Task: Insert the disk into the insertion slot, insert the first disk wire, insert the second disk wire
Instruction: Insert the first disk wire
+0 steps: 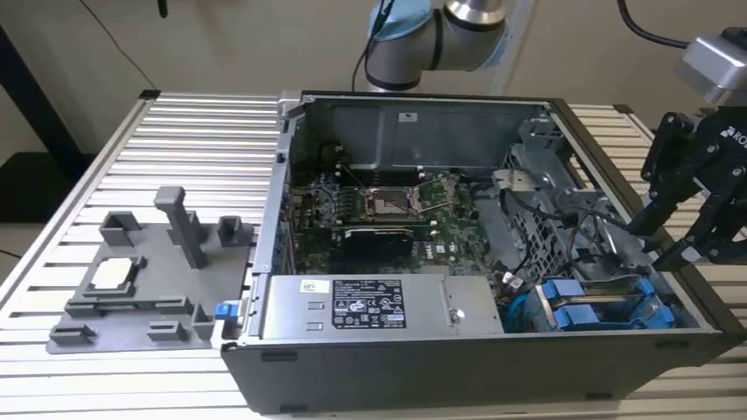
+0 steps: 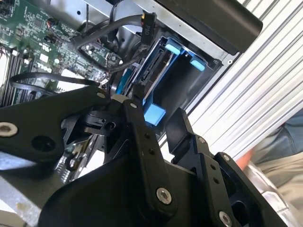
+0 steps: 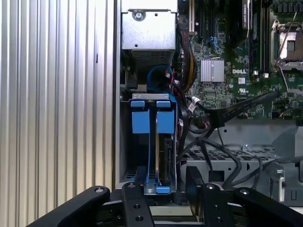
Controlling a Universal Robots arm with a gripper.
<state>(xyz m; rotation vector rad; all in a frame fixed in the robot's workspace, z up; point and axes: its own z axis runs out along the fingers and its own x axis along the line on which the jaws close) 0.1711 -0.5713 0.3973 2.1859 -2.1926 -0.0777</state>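
Observation:
In an open computer case, one blue-carrier drive stands beside an empty bay in the grey drive cage, the insertion slot (image 1: pixel 653 293) (image 3: pixel 124 137). The disk (image 3: pixel 166 153) (image 2: pixel 158 71) sits down in the bay, its metal side showing between blue rails in both wrist views. My black gripper (image 1: pixel 667 238) (image 3: pixel 163 188) (image 2: pixel 158 106) hovers open just above the cage's end, fingers either side of a blue carrier tab (image 3: pixel 162 190), holding nothing. Loose black disk wires (image 3: pixel 213 142) lie beside the cage. One black connector (image 2: pixel 147 28) hangs beside the cage.
A silver power-supply box (image 1: pixel 373 306) fills the case's near side, beside the cage. The motherboard (image 1: pixel 386 206) lies behind it. A grey fixture plate (image 1: pixel 140 280) rests on the slatted table at the exterior view's left. A person's sleeve (image 2: pixel 284 142) is close by.

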